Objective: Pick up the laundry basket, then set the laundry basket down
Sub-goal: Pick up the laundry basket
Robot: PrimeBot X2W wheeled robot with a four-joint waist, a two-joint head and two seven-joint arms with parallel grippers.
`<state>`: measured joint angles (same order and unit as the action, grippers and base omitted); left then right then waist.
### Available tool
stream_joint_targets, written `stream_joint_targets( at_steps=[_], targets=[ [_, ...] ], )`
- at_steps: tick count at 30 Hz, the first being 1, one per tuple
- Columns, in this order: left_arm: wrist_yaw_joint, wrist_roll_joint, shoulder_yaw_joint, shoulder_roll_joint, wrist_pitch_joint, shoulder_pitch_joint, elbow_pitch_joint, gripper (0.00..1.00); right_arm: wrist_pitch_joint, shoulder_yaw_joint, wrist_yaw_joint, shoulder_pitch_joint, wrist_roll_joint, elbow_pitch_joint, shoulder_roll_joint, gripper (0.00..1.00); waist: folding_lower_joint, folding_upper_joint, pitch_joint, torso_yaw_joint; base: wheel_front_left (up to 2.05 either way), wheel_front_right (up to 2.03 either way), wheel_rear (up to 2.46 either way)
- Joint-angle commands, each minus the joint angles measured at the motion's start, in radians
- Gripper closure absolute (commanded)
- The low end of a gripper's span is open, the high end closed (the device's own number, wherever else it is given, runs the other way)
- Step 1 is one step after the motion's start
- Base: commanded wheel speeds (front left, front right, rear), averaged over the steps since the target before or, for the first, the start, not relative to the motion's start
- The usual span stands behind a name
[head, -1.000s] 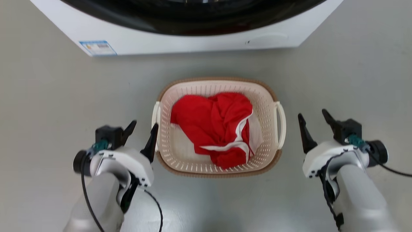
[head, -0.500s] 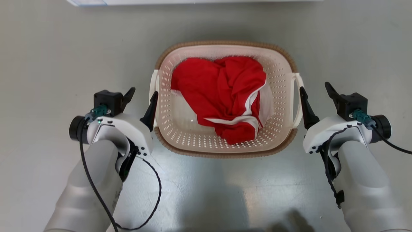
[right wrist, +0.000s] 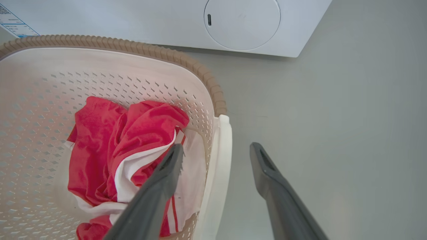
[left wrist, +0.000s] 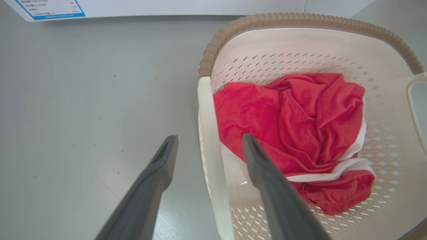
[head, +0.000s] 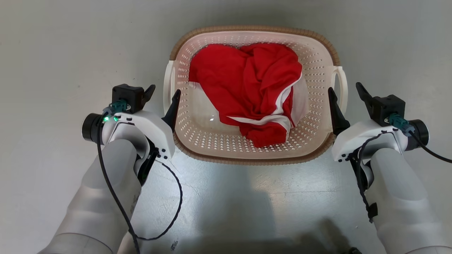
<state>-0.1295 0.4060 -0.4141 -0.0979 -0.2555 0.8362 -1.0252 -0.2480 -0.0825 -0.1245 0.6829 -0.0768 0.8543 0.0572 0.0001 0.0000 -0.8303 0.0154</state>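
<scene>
Laundry area: washing machine [right wrist: 160, 23], laundry basket [head: 226, 144].

The rounded cream-white plastic laundry basket [head: 197, 130] is speckled all over with small perforations. Its ribbed woven-look rim [head: 254, 162] is brown and its loop handles [head: 166, 81] are white. The crumpled red cloth [head: 247, 77] has white bands toward five o'clock. The smooth floor [head: 53, 53] is pale grey. The white washing machine panel [right wrist: 133, 20] bears a blue-edged label [left wrist: 50, 6].

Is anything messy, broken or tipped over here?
Nothing stands out. The laundry basket sits level on the floor, and the red and white cloth is crumpled but all inside it. The left gripper and right gripper are open, one at each side handle.
</scene>
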Motion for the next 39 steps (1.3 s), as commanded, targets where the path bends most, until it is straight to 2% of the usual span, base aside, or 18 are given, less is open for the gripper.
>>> stream_joint_targets(
  at_steps=[1, 14, 39],
  targets=[
    [-0.001, -0.005, 0.020, -0.023, -0.006, 0.005, 0.002, 0.00, -0.014, 0.025, -0.006, -0.018, 0.009, -0.010, -0.007, 0.00, -0.0001, 0.0000, -0.007, -0.002, 0.00, 0.00, 0.00],
    [0.004, -0.030, 0.029, 0.008, -0.006, 0.031, -0.035, 0.00, -0.014, 0.057, -0.006, 0.013, 0.058, 0.010, -0.007, 0.00, -0.0001, 0.0000, -0.052, -0.003, 0.00, 0.00, 0.00],
    [0.008, -0.061, 0.052, 0.003, -0.006, 0.049, -0.064, 0.00, -0.014, 0.096, -0.006, 0.015, 0.117, 0.019, -0.007, 0.00, -0.0001, 0.0000, -0.089, 0.019, 0.00, 0.00, 0.00]
  ],
)
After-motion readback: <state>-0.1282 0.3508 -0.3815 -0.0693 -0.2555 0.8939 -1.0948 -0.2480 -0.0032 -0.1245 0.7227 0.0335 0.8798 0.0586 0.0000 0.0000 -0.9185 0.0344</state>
